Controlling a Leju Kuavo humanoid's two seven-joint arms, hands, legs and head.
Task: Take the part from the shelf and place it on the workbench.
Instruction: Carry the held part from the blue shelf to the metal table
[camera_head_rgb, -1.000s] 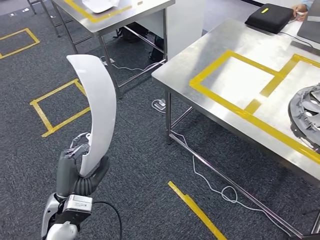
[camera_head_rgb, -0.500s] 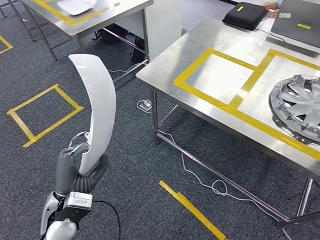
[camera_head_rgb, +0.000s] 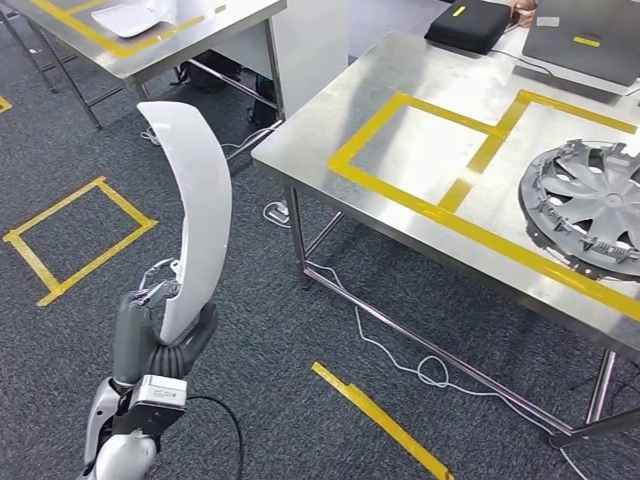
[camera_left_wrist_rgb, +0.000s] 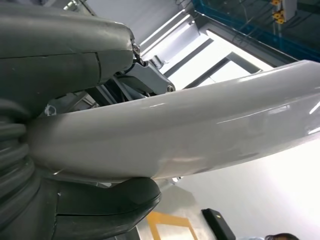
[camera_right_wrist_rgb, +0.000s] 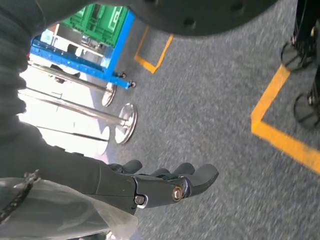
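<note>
White part (camera_head_rgb: 198, 205), base hidden in left hand (camera_head_rgb: 155, 335)

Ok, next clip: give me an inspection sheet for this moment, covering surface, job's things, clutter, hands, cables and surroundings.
Surface: steel workbench marked with yellow tape rectangles; the near-left rectangle is bare.
Job's things: curved white part held upright, off the bench, over the carpet.
Clutter: wheel cover in the right rectangle; black case and laptop at the far edge.
Hands: left hand grips the part's lower end; right hand hangs over the floor, fingers extended, holding nothing.
Cables: white cable looping on the carpet under the bench.
Surroundings: grey carpet with yellow floor tape; second table behind.
</note>
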